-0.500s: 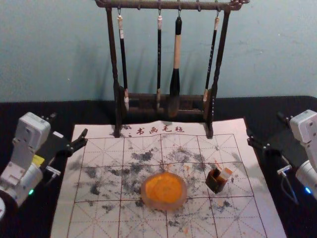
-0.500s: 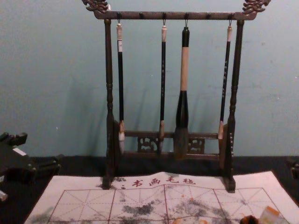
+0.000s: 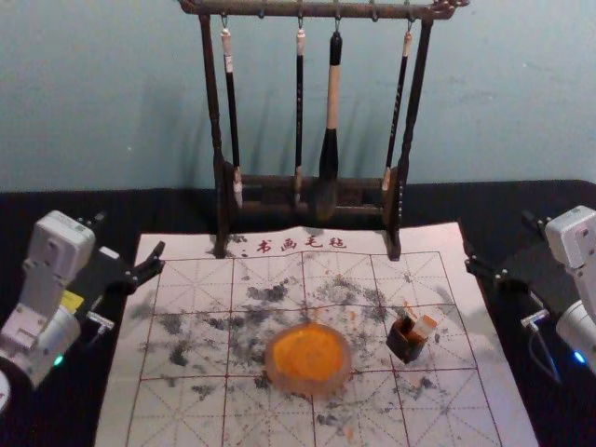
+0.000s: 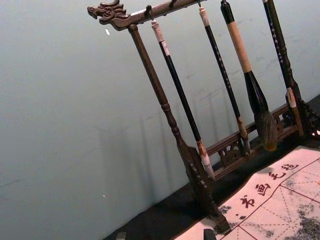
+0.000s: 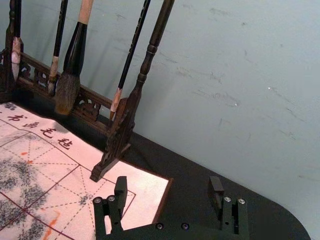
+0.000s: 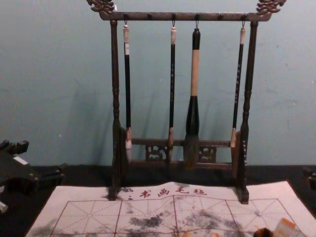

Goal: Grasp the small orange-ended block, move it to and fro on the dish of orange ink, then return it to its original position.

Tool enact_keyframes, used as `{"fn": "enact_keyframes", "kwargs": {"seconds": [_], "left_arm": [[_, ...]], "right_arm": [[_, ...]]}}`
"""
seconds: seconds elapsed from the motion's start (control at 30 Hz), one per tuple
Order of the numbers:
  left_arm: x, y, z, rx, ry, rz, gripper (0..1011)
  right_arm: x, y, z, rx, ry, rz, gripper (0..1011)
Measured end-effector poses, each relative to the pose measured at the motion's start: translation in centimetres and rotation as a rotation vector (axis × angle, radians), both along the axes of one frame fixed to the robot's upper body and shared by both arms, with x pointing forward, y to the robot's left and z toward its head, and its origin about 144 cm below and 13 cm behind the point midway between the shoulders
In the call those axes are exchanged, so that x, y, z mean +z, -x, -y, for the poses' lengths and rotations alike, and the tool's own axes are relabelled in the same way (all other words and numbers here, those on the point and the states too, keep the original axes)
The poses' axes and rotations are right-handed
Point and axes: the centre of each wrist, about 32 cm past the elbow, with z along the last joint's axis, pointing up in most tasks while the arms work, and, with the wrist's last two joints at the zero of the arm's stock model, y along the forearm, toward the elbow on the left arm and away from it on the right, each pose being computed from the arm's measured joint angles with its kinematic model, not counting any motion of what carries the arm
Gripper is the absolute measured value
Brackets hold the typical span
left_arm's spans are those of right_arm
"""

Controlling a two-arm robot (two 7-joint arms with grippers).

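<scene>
Head view: across the dark desk (image 3: 521, 200) from me, the orange-ink dish (image 3: 347, 368) sits on a gridded, ink-smudged sheet (image 3: 177, 279). Right of it, the orange-ended block (image 3: 425, 325) tilts in a dark holder (image 3: 406, 346). Beyond the dish, a brush rack (image 3: 212, 112) fronts the blue-green wall (image 3: 112, 93). Left tool (image 3: 130, 235) and right tool (image 3: 498, 240) flank the dish well apart, both spread.

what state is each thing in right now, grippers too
left gripper: open, empty, beyond the mat's left side
right gripper: open, empty, at the right side
small block: tilted, ungripped, at the dark box's mouth
dark box: standing on the mat
dish: flat, holding orange ink
mat: spread out, stained
brushes: hanging, tips down
rack: upright
</scene>
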Motion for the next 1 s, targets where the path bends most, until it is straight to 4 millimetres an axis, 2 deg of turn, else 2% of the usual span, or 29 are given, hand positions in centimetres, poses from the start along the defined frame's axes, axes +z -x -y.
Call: {"fn": "enact_keyframes", "kwargs": {"seconds": [1.0], "left_arm": [[0.0, 0.0, 0.0, 0.0, 0.0, 0.0, 1001]], "right_arm": [[0.0, 0.0, 0.0, 0.0, 0.0, 0.0, 1000]]}}
